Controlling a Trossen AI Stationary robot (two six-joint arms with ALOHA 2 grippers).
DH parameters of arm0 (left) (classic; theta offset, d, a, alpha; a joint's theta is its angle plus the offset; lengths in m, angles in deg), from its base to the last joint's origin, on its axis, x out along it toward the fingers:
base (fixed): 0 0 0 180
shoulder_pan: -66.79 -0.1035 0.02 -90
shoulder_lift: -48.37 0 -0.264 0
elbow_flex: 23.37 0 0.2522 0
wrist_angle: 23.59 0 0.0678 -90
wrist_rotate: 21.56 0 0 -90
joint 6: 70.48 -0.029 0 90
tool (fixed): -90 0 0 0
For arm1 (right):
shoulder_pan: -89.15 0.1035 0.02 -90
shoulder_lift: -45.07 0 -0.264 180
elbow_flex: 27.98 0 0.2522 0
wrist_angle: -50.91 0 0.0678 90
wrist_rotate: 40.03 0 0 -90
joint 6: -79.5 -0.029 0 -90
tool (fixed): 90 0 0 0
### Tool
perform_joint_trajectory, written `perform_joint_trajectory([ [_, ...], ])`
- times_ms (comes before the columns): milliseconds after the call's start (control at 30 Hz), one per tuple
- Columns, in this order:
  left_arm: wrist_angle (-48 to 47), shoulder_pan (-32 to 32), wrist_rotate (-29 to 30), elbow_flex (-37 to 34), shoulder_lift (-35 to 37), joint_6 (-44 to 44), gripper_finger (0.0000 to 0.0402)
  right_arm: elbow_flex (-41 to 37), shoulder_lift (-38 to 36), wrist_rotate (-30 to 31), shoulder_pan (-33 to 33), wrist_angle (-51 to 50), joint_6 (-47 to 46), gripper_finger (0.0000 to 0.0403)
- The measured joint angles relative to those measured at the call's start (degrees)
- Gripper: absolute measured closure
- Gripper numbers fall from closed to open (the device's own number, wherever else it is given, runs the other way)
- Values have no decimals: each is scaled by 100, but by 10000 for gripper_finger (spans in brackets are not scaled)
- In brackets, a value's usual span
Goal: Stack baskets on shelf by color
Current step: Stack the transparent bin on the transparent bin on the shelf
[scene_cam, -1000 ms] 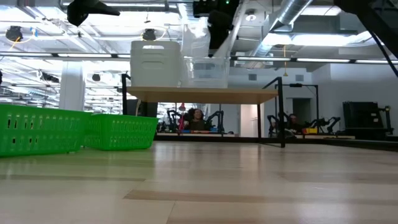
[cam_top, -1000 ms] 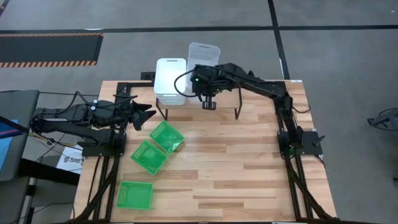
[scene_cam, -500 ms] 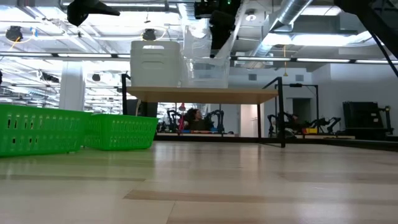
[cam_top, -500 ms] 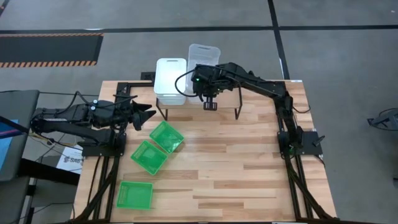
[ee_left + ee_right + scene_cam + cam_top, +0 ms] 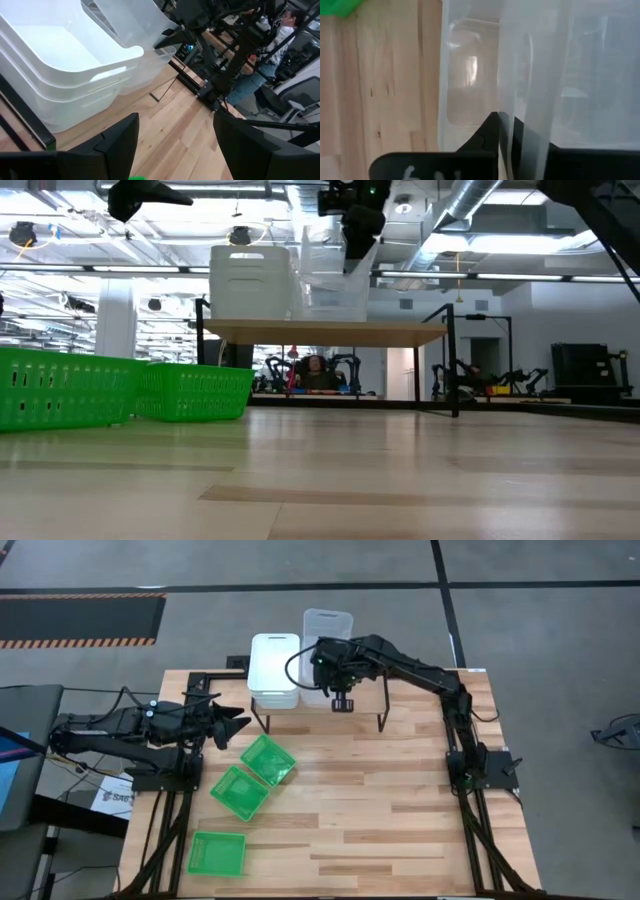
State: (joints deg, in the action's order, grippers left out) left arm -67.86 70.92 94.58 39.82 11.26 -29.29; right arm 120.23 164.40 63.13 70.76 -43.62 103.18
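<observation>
Right gripper [image 5: 343,700] above the shelf [image 5: 330,332], closed on the wall of a clear basket [image 5: 327,632], held tilted over the clear stack beside the white baskets [image 5: 274,665]. Left gripper [image 5: 235,724] open, waiting near three green baskets [image 5: 268,759] on the table [image 5: 400,810]

White baskets [image 5: 274,668] opaque, clear baskets [image 5: 325,635] see-through. Three green baskets [image 5: 240,792] bright, slotted sides. Shelf [image 5: 325,333] light wood top, black legs. Table [image 5: 400,810] pale wood slats. Both arms dark.
</observation>
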Motion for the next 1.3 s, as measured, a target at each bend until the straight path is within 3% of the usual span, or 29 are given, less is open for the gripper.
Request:
perform_joint_trajectory([
  [367, 0, 0, 21, 0, 0, 9, 157, 0, 0, -135, 4, -28, 335, 370],
  [1300, 0, 0, 21, 0, 1, 4, 157, 59, -142, -141, -123, -345, 14, 271],
])
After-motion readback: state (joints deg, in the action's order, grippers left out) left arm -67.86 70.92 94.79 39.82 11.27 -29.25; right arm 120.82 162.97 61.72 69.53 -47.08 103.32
